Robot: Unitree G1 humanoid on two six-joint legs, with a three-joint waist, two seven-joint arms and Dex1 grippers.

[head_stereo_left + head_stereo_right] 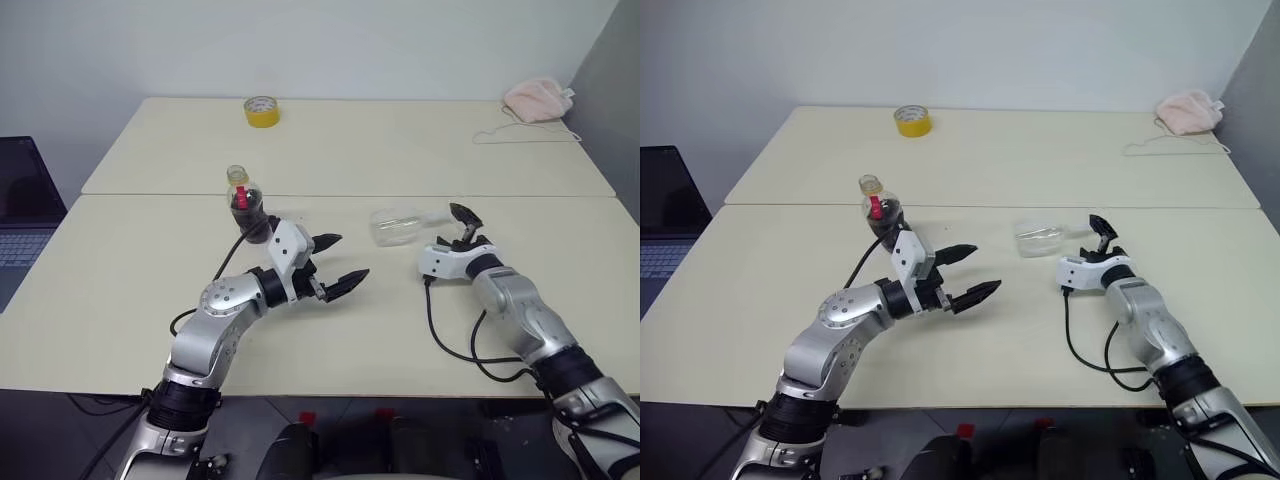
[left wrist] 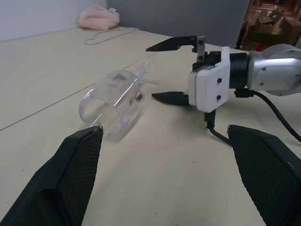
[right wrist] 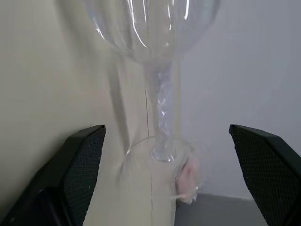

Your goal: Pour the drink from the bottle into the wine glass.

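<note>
Both grippers hang wide open, holding nothing. Left gripper waits near the bottle, which stands upright. Right gripper faces the wine glass, which lies tipped over, probably to lift it first.

Yellow tape roll at far edge of pale table. Pink cloth with white cord at far right corner. Laptop beside table, left.
</note>
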